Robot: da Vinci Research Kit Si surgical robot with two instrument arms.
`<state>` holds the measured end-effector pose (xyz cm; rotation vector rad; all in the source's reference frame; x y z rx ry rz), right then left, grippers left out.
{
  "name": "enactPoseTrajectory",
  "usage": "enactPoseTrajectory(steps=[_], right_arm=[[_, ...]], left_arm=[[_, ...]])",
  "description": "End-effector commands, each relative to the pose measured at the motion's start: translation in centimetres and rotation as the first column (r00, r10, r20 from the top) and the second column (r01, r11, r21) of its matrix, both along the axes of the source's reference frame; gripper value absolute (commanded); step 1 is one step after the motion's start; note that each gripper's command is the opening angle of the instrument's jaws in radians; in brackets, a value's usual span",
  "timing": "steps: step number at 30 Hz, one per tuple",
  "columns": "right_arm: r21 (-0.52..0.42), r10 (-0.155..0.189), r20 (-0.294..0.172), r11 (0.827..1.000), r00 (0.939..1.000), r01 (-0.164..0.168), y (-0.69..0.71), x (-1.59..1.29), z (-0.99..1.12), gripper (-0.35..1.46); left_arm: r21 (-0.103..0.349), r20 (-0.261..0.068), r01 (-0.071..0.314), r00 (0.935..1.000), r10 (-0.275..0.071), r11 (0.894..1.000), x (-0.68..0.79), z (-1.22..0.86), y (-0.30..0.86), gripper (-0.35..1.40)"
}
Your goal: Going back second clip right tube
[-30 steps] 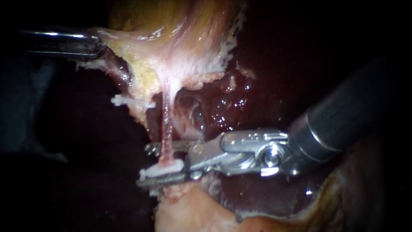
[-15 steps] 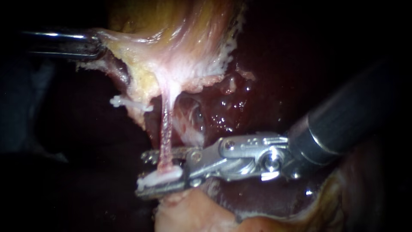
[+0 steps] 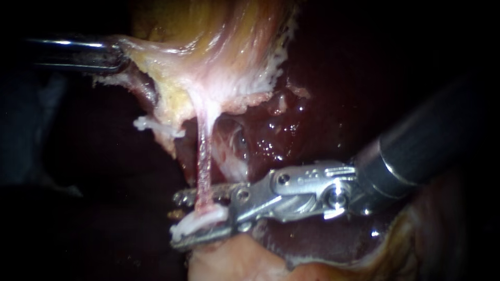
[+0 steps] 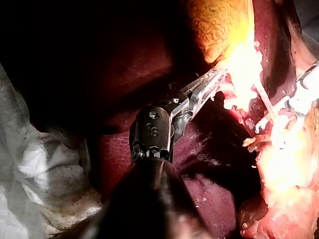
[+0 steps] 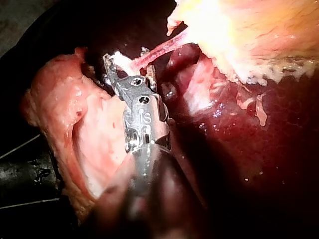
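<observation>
Where the gallbladder (image 3: pixel 219 62) narrows at its lower edge, its wall looks pale yellow-pink, fibrous and ragged, w/ frayed whitish fringes. A thin pink tube (image 3: pixel 204 156) runs taut straight down from it. Behind the tube lies the liver (image 3: pixel 281 130), dark red, wet and glossy w/ small highlights. A white clip (image 3: pixel 200 221), short and bar-shaped, sits across the tube's lower end, slightly tilted. Below it is a lump of pale tissue (image 3: pixel 229 260), pink and soft-looking. An upper clip (image 3: pixel 148 125), also white, juts sideways from the ragged edge left of the tube, well apart from the lower one.

The right instrument (image 3: pixel 177 218) is bright metal at the tip, w/ a pinned, hinged wrist and a smooth dark shaft. Its two long, thin jaws stand apart, approx. parallel. The tube crosses the upper jaw and ends btwn them, and the clip rests on the lower jaw. A clear gap shows btwn clip and upper jaw, so the jaws grip nothing. The right wrist view agrees: clip and tube end lie btwn the spread tips, w/ pale tissue beside the instrument.

The left instrument (image 3: pixel 120 54), w/ a dark shiny shaft, has its jaws clamped on the gallbladder's upper-left edge, where tissue is drawn to a point and partly buries the tip. In the left wrist view its narrow metal jaws lie together and run into glare-bright tissue. A crumpled white cloth (image 4: pixel 40 169) lies beside the shaft.
</observation>
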<state>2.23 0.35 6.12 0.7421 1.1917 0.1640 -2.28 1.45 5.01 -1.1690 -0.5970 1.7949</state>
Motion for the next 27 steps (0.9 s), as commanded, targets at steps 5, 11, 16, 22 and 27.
enactPoseTrajectory(steps=[5,11,16,22,27], right_arm=[[0.001,-0.002,-0.002,1.0,1.0,0.002,-0.01,0.01,0.0,0.5],[-0.004,0.01,0.005,1.0,0.9999,-0.01,0.02,0.04,0.03,0.49],[-0.011,0.024,0.013,1.0,0.9996,-0.024,0.04,0.12,0.13,0.49],[-0.001,0.033,0.027,0.999,0.9991,-0.033,-0.05,0.27,0.26,0.49],[-0.005,0.033,0.028,0.999,0.9991,-0.033,-0.09,0.36,0.3,0.5]], left_arm=[[0.0,0.0,0.0,1.0,0.0,1.0,0.0,0.0,0.0,-0.35],[0.0,0.0,0.0,1.0,0.0,1.0,0.0,0.0,0.0,-0.35],[0.0,0.0,0.0,1.0,0.0,1.0,0.0,0.0,0.0,-0.35],[0.0,0.0,0.0,1.0,0.0,1.0,0.0,0.0,0.0,-0.35],[0.0,0.0,0.0,1.0,0.0,1.0,-0.01,0.0,0.0,-0.35]])
